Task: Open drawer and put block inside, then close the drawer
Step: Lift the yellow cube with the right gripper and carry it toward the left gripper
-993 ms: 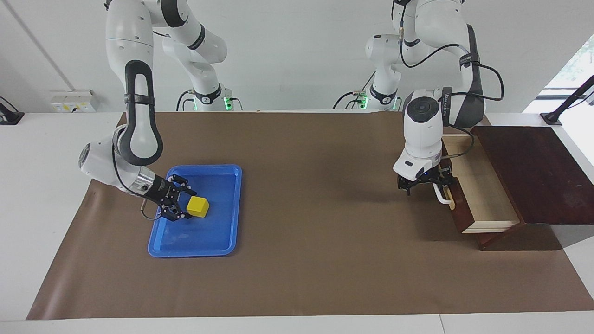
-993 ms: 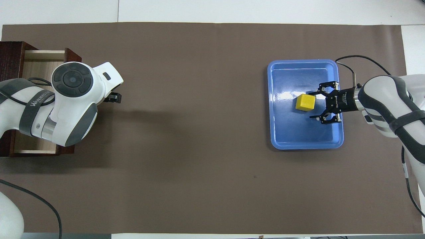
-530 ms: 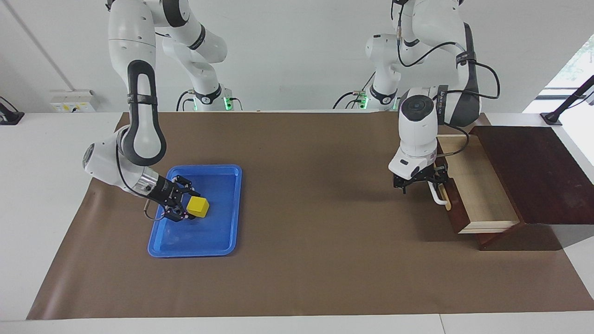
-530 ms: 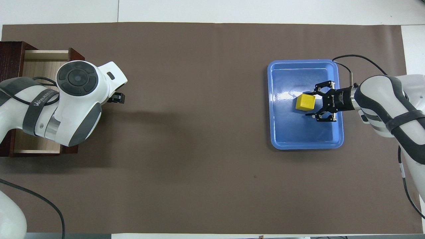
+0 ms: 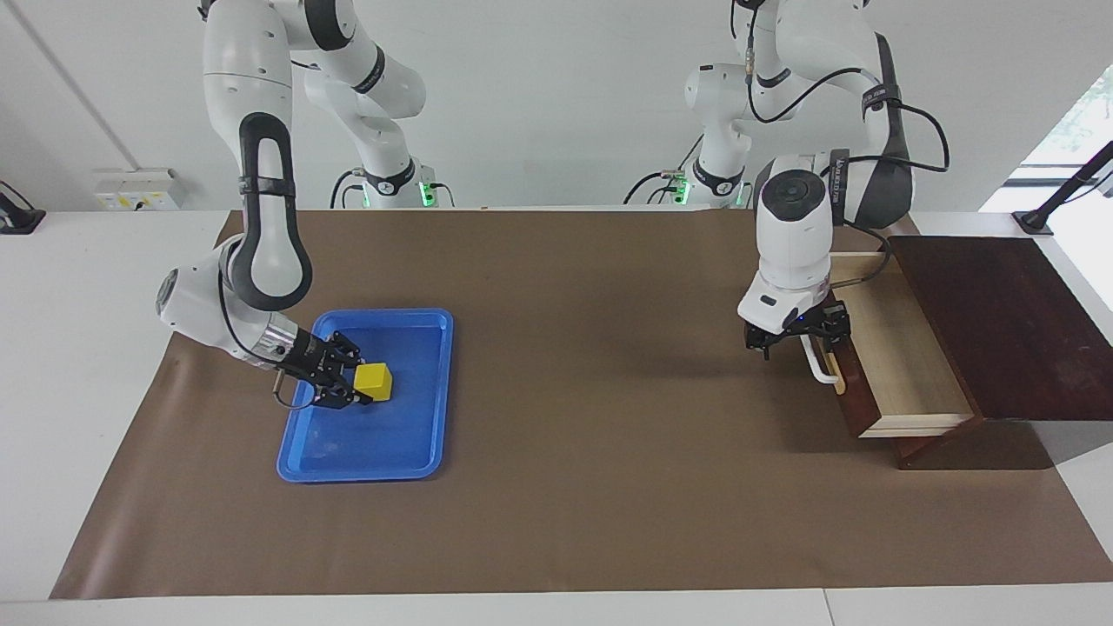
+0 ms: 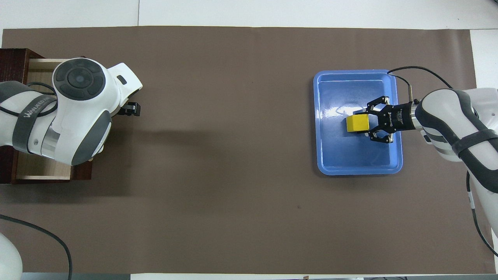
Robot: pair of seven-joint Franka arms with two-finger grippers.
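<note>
Glossy plastic tray [image 6: 330, 155]; wooden drawer [image 5: 904, 365]; matt mat [image 6: 233, 155].

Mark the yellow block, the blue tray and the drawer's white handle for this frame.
yellow block [image 6: 358, 123], overhead view, its top face.
blue tray [image 5: 361, 452], facing view, bare floor at the end farther from the robots.
white handle [image 5: 816, 365], facing view, middle of the bar.

Right fingers [image 5: 358, 393] closed, left fingers [image 5: 765, 341] apart, wrist vertical

Drawer [image 6: 42, 171]: mostly hidden under left arm's wrist in overhead view, cut off by frame edge; handle [image 5: 817, 365] partly covered by left gripper [image 5: 793, 339]. Block [image 6: 358, 123]: face toward right gripper [image 6: 369, 123] hidden
</note>
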